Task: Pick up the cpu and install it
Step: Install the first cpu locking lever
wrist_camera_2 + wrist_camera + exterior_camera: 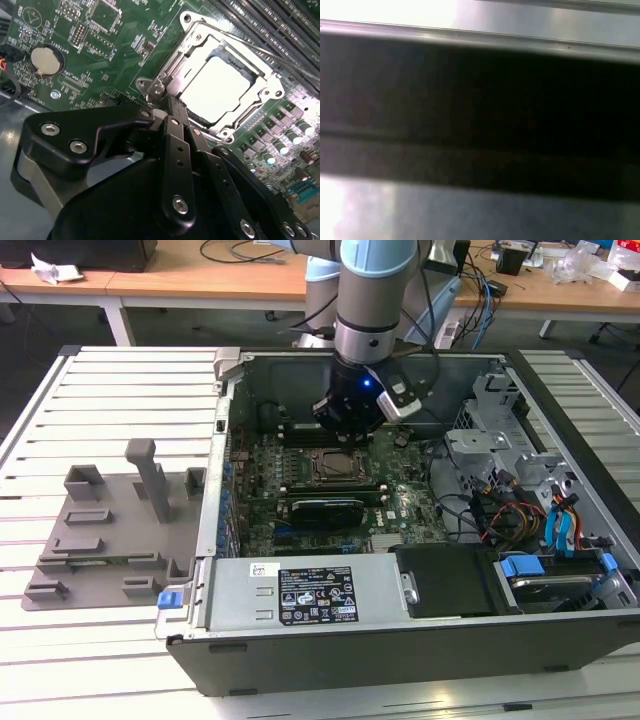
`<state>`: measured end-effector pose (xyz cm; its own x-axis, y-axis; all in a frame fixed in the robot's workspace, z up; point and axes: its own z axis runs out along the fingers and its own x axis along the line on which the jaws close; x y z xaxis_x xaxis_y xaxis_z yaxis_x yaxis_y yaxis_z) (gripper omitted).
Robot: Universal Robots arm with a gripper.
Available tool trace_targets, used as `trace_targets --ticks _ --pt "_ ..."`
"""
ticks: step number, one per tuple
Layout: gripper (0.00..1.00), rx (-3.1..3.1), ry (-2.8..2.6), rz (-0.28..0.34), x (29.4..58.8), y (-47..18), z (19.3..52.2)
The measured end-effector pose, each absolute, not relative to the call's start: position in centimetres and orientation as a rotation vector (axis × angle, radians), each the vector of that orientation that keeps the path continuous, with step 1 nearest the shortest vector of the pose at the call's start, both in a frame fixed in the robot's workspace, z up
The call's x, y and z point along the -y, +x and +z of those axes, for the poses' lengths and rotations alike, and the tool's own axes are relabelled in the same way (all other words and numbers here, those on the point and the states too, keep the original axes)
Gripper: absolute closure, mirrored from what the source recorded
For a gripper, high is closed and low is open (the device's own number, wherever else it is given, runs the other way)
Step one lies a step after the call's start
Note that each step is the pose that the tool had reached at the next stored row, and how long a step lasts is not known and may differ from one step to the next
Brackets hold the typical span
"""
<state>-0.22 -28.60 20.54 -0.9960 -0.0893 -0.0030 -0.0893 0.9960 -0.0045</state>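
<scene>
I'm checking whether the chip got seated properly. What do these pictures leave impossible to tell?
- Jaws' state: in the second wrist view the gripper body covers the tips.
- CPU seating: glare whitens its top in the socket.
- Socket in the exterior view: too small for detail.
- First wrist view: a dark, blurred band, nothing identifiable.

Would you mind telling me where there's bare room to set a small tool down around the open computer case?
The slatted table is bare behind the grey fixture tray, up to the case wall. A narrower bare strip runs along the exterior view's right of the case. Inside it is crowded: motherboard, cables, drive bays, with the arm over the socket.
</scene>
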Motion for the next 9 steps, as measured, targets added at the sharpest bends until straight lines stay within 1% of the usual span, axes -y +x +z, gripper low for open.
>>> trace_targets --ticks 9 --pt "0.89 -3.135 -0.14 -0.016 29.41 -0.23 20.55"
